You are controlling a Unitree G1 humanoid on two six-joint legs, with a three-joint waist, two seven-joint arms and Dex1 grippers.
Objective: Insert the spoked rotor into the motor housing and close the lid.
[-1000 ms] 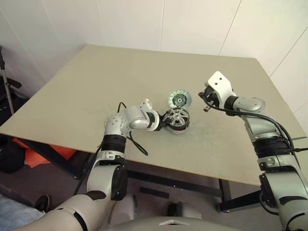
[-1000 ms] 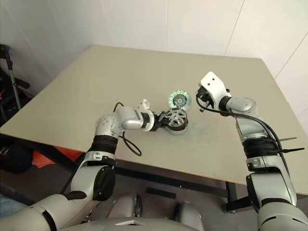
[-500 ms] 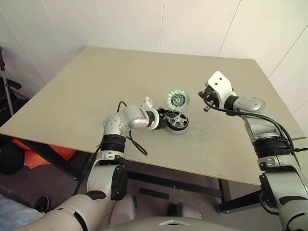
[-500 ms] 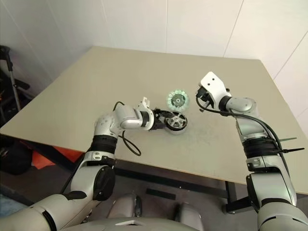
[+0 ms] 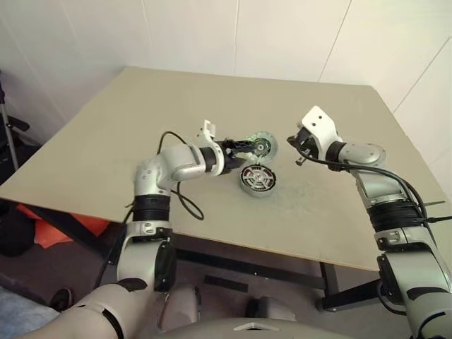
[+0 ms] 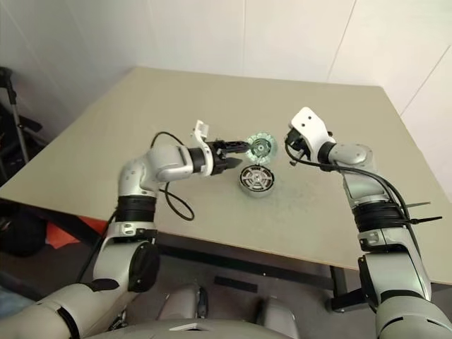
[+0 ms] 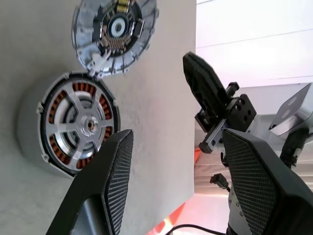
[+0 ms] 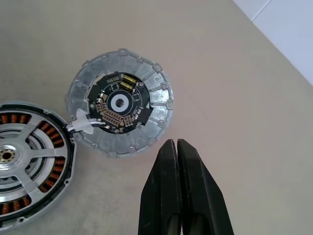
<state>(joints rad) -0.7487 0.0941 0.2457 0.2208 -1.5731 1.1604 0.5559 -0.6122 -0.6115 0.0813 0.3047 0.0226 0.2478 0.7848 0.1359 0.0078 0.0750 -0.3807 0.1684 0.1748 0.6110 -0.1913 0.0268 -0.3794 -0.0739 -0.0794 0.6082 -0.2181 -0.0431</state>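
Your left gripper [image 5: 248, 146] has let go of the spoked rotor [image 5: 256, 176] and lifted away from it since a second ago, when its fingers were closed at the rotor's edge. Now its two black fingers stand apart with nothing between them, hanging above the table [image 5: 106, 141] just over the lid [image 5: 263, 144], at about 11 o'clock from the motor housing [image 5: 256, 182]. In the left wrist view the fingers [image 7: 115, 171] frame bare tabletop, with the housing and lid off to one side.

Your right gripper [image 8: 177, 161] has its fingers pressed together, holding nothing. It hovers at about 3 o'clock from the lid, near it but apart.

You can see the spoked rotor seated inside the motor housing, its pale spokes lying over the copper-brown windings and its hub at the centre. The housing sits on the table near the middle.

You find the lid lying flat on the table at about 12 o'clock from the housing, their rims just touching, with a dark circuit face turned up.
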